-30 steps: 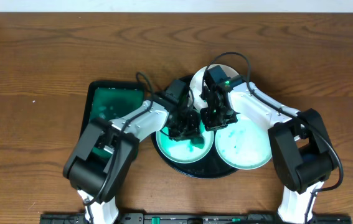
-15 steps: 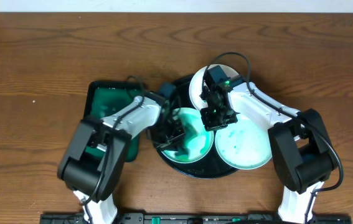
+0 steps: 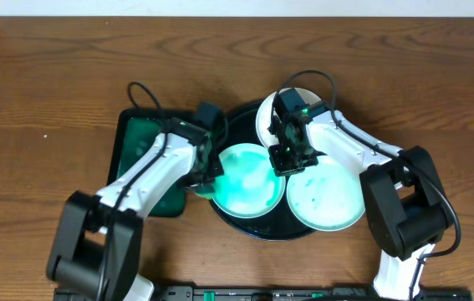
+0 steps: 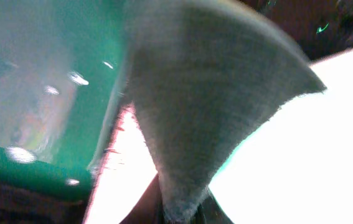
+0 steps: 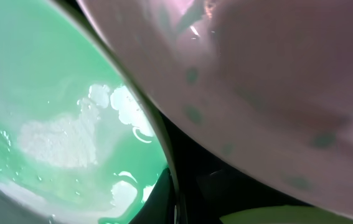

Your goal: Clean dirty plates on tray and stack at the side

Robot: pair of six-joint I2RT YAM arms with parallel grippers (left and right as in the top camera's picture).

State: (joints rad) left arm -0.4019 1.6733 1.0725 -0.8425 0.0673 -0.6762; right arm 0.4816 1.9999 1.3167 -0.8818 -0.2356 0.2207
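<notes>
- left pincer [image 3: 205, 174] pinching a greyish cloth [image 4: 195, 106] by the tray [image 3: 262, 232] rim
- right pincer [image 3: 289, 157] pressed together at the teal-smeared plate [image 3: 249, 180] edge

— What are you working on there?
— You've got a dark brown wooden table [image 3: 44, 75], its grain running side to side, filling nearly your whole overhead view.
— And beyond it?
— A pale strip [image 3: 220, 7] runs along your far edge. The light falls evenly.
</notes>
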